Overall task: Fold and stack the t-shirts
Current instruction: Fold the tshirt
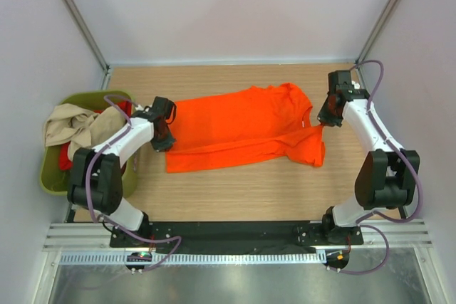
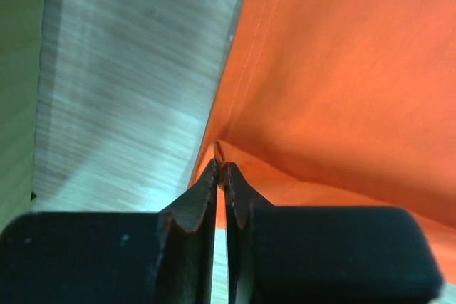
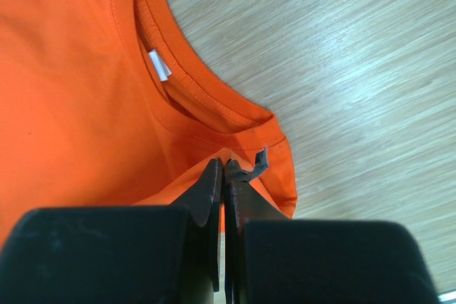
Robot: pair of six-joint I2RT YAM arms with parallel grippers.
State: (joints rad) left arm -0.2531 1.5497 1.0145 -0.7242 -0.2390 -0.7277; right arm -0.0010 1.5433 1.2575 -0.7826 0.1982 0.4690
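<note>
A bright orange t-shirt (image 1: 242, 129) lies spread across the middle of the wooden table, hem to the left and round neck to the right. My left gripper (image 1: 165, 140) is at the hem's near left corner. In the left wrist view its jaws (image 2: 221, 167) are pinched on a fold of the orange cloth (image 2: 342, 69). My right gripper (image 1: 324, 122) is at the shirt's right side by the neck. The right wrist view shows it (image 3: 223, 163) shut on the orange cloth just below the collar (image 3: 192, 97). A beige shirt (image 1: 71, 126) and a red one (image 1: 65, 156) are heaped in the tub.
An olive-green plastic tub (image 1: 53, 176) stands at the table's left edge, next to the left arm. Pale walls and metal posts enclose the table on three sides. Bare wood (image 1: 242, 190) shows in front of the orange shirt.
</note>
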